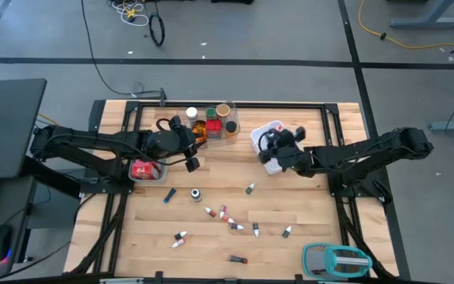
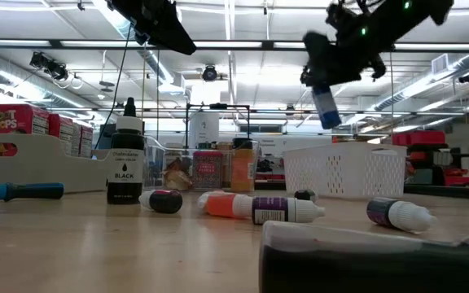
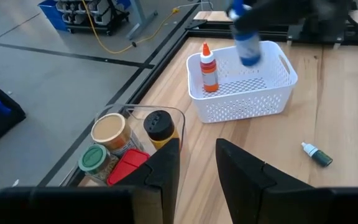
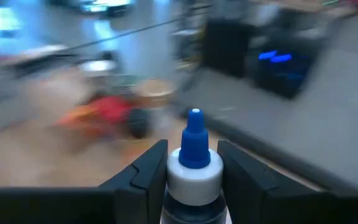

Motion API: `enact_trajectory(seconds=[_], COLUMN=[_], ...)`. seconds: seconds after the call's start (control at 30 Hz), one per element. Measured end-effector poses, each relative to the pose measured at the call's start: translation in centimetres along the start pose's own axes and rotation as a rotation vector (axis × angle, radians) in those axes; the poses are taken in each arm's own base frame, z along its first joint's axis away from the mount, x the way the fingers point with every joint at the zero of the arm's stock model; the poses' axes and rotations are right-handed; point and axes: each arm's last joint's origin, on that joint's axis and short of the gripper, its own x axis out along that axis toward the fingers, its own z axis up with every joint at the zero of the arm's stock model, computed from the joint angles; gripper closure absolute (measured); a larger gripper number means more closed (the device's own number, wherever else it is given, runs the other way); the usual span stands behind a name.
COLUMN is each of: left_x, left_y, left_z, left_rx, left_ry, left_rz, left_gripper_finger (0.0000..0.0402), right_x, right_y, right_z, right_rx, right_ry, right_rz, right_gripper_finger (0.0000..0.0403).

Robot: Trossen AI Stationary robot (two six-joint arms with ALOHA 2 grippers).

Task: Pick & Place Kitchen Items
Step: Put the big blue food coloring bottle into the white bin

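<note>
My right gripper (image 1: 269, 143) is over the white mesh basket (image 1: 268, 155) at the table's far middle, shut on a small blue-capped bottle (image 2: 326, 106). The bottle also shows in the left wrist view (image 3: 247, 42), above the basket (image 3: 241, 87), in which an orange-capped bottle (image 3: 209, 67) stands. My left gripper (image 3: 197, 165) is open and empty, beside the clear tray (image 1: 211, 125) of short jars. Several tiny vials (image 1: 225, 214) lie on their sides on the wood. My right gripper pinches the bottle's body just behind the white collar (image 4: 194, 177) between its two fingers, which lie across the bottle. The blue cap (image 4: 195, 140) sticks up above the fingers. The bottle hangs below the gripper, tilted, lifted clear above the basket.
A grey bin (image 1: 143, 170) with a red box stands under the left arm. A teal-and-grey gadget (image 1: 337, 260) lies at the near right edge. An upright black bottle (image 2: 125, 161) and a blue item (image 1: 169, 196) are on the middle of the table.
</note>
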Motion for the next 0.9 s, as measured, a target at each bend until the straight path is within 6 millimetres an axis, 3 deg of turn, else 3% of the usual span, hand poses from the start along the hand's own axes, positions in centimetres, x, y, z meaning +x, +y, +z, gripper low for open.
enact_trajectory(seconds=[0.17,0.4,0.53,0.73,0.9], left_x=[0.0,0.0,0.0,0.0,0.0], left_y=[0.0,0.0,0.0,0.0,0.0], left_z=[0.0,0.0,0.0,0.2,0.3], left_rx=[0.000,-0.001,-0.001,-0.009,-0.014], left_ry=[-0.001,-0.003,-0.003,-0.017,-0.026], left_rz=[0.003,0.005,0.005,0.004,0.003], left_gripper_finger=[0.0288,0.0288,0.0288,0.0288,0.0288], right_x=[1.7,3.1,3.3,4.2,5.6], right_y=[-1.8,-3.8,-4.7,-3.7,-2.4], right_z=[-2.2,-5.4,-6.2,-6.6,-7.7], right_rx=[0.093,0.286,0.283,0.249,0.127], right_ry=[-0.046,-0.119,-0.147,-0.180,-0.170], right_rz=[-0.143,-0.036,0.015,0.091,0.056], right_gripper_finger=[0.0268,0.0272,0.0272,0.0273,0.0273])
